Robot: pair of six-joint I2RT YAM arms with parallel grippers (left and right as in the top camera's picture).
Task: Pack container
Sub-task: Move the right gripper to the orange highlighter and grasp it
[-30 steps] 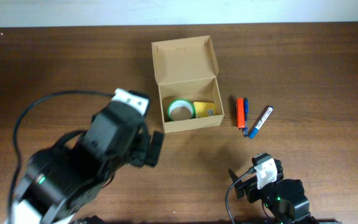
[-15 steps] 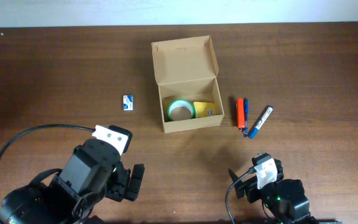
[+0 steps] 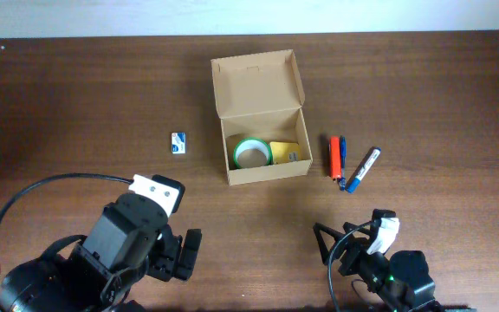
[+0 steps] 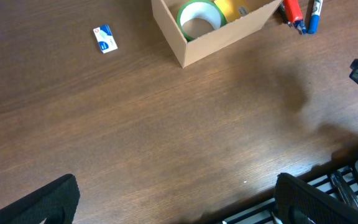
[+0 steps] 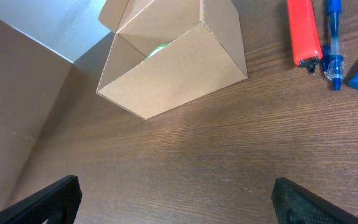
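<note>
1. Left gripper (image 4: 178, 183): 7 o'clock of the table (image 3: 76, 87), jaws wide, nothing between them.
2. Small white-and-blue packet (image 3: 178, 143): 9 o'clock of the box, well apart from it.
3. Container (image 3: 267, 172): cardboard box just 12 o'clock of table centre, flap lid (image 3: 258, 82) standing open on the far side. Inside: green tape roll (image 3: 252, 153), with yellow pad (image 3: 286, 152) just beside it at 3 o'clock.
4. Outside, 3 o'clock of box: orange marker (image 3: 334, 157) and blue pen (image 3: 342, 154) side by side, blue-capped marker (image 3: 364, 168) near, tilted.
5. Right gripper (image 5: 176, 186): 5 o'clock, jaws wide, empty.
</note>
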